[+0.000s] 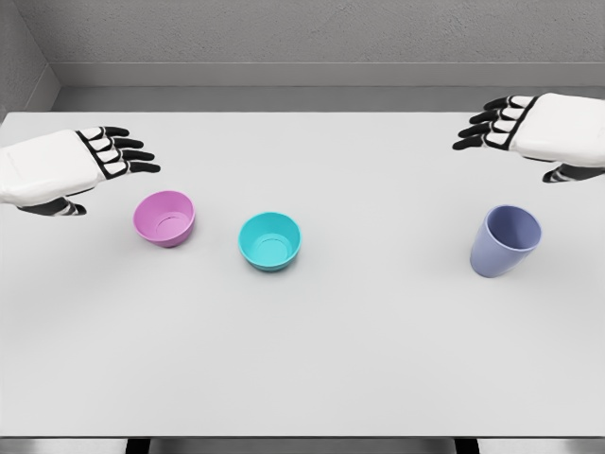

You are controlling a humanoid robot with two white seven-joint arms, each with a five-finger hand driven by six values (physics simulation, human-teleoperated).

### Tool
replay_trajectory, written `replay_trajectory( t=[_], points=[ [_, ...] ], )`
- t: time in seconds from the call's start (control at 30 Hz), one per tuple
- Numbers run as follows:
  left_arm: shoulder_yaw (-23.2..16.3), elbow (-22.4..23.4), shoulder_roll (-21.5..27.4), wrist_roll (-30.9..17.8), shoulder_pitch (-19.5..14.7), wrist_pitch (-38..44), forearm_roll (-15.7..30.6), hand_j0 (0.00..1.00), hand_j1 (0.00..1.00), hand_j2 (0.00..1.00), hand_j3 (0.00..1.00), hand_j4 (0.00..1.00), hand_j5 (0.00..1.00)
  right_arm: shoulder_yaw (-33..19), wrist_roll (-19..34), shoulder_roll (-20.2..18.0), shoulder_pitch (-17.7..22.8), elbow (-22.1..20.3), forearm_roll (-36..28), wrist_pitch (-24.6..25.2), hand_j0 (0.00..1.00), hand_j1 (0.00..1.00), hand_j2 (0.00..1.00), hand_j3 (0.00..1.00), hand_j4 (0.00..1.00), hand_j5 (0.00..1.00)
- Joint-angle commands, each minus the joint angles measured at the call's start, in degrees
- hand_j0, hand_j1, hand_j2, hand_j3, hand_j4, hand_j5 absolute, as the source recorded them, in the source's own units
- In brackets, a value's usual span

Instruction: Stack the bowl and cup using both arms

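On the white desk (312,369), the teal bowl (269,240) is taken as the landmark. A pink bowl (164,218) is seen just to its left, and a lavender cup (506,240) well to its right, all upright and apart. The left hand (71,168) is held up-left of it, the right hand (539,128) far up-right; both are spread and hold nothing.

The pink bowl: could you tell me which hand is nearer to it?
Left. The left hand hovers just up-left of the pink bowl; the right hand is far across the table.
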Motion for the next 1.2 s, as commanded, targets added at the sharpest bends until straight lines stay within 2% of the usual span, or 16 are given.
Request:
replay_trajectory(
  t=[0.0, 0.1, 0.17, 0.23, 0.27, 0.33, 0.4, 0.47, 0.6, 0.67, 0.73, 0.8, 0.87, 1.0, 1.17],
  points=[
    [0.0, 0.02, 0.04, -0.1, 0.0, 0.06, 0.27, 1.0, 1.0, 1.0, 1.0, 1.0, 1.0, 0.02, -0.02, 0.02, -0.09, -0.21, -0.2, 0.15, 1.0, 1.0, 1.0, 1.0, 1.0, 1.0],
    [-0.27, 0.02, 0.04, -0.1, -0.97, 0.06, 0.1, 1.0, 1.0, 1.0, 1.0, 1.0, 1.0, -0.07, -0.02, 0.11, -0.35, -0.21, -0.2, 0.15, 1.0, 1.0, 1.0, 1.0, 1.0, 1.0],
    [-5.54, 0.02, 0.04, -0.19, -4.92, 0.06, 0.19, 1.0, 1.0, 1.0, 1.0, 1.0, 1.0, -0.5, -0.02, 0.2, -1.23, 0.05, -0.64, 0.15, 1.0, 1.0, 1.0, 1.0, 1.0, 1.0],
    [-10.64, 0.19, 0.04, -4.58, -10.72, 0.06, 0.71, 1.0, 1.0, 1.0, 1.0, 1.0, 1.0, -0.68, -0.02, -0.41, -1.32, 0.32, -0.82, 0.15, 1.0, 1.0, 1.0, 1.0, 1.0, 1.0],
    [-13.09, 0.63, 0.04, -4.76, -11.25, 0.06, 0.8, 1.0, 1.0, 1.0, 1.0, 1.0, 1.0, -1.47, -0.02, -0.85, -1.32, 0.23, -0.73, 0.15, 1.0, 1.0, 1.0, 1.0, 1.0, 1.0],
    [-21.27, 1.16, -0.13, -4.41, -13.97, 0.06, 0.89, 1.0, 1.0, 1.0, 1.0, 1.0, 1.0, -3.84, -0.02, -2.0, -1.32, 0.49, -0.73, 0.15, 1.0, 1.0, 1.0, 1.0, 1.0, 1.0],
    [-24.26, 1.51, -0.57, -4.32, -15.56, 0.06, 0.8, 1.0, 1.0, 1.0, 1.0, 1.0, 1.0, -3.76, -0.02, -2.26, -1.41, 0.49, -0.73, 0.15, 1.0, 1.0, 1.0, 1.0, 1.0, 1.0],
    [-24.35, 1.42, -0.84, -4.85, -17.4, 0.06, 0.71, 1.0, 1.0, 1.0, 1.0, 1.0, 1.0, -3.93, -0.02, -2.35, -0.79, 1.37, -0.99, 0.15, 1.0, 1.0, 1.0, 1.0, 1.0, 1.0],
    [-24.61, 1.25, -1.54, -6.78, -18.46, 0.06, 0.8, 1.0, 1.0, 1.0, 1.0, 1.0, 1.0, -3.49, -0.02, -2.35, -0.62, 2.51, -1.34, 0.15, 1.0, 1.0, 1.0, 1.0, 1.0, 1.0],
    [-24.7, 1.34, -4.44, -12.4, -19.07, 0.06, 0.98, 1.0, 1.0, 1.0, 1.0, 1.0, 1.0, -3.32, -0.02, -2.08, -0.7, 2.6, -1.43, 0.15, 1.0, 1.0, 1.0, 1.0, 1.0, 1.0],
    [-27.33, 1.69, -7.69, -16.01, -21.71, 0.06, 1.94, 1.0, 1.0, 1.0, 1.0, 1.0, 1.0, -3.49, -0.02, -2.08, -0.79, 2.78, -1.61, 0.15, 1.0, 1.0, 1.0, 1.0, 1.0, 1.0],
    [-28.22, 6.51, -12.08, -20.22, -23.46, 0.06, 4.05, 1.0, 1.0, 1.0, 1.0, 1.0, 1.0, -3.76, -0.02, -1.82, -0.88, 3.3, -1.25, 0.15, 1.0, 1.0, 1.0, 1.0, 1.0, 1.0],
    [-28.3, 8.81, -13.67, -20.67, -23.82, 0.06, 4.49, 1.0, 1.0, 1.0, 1.0, 1.0, 1.0, -4.37, -0.02, -2.35, -0.7, 4.89, -1.43, 0.15, 1.0, 1.0, 1.0, 1.0, 1.0, 1.0],
    [-28.39, 9.86, -13.58, -20.93, -23.82, 0.06, 5.37, 1.0, 1.0, 1.0, 1.0, 1.0, 1.0, -4.28, -0.02, -2.44, -1.06, 3.92, -1.61, 0.15, 1.0, 1.0, 1.0, 1.0, 1.0, 1.0],
    [-28.39, 9.95, -13.06, -21.02, -23.91, 0.06, 6.07, 1.0, 1.0, 1.0, 1.0, 1.0, 1.0, -1.12, -0.02, -2.87, -0.44, 3.48, -1.52, 0.15, 1.0, 1.0, 1.0, 1.0, 1.0, 1.0]
  ],
)
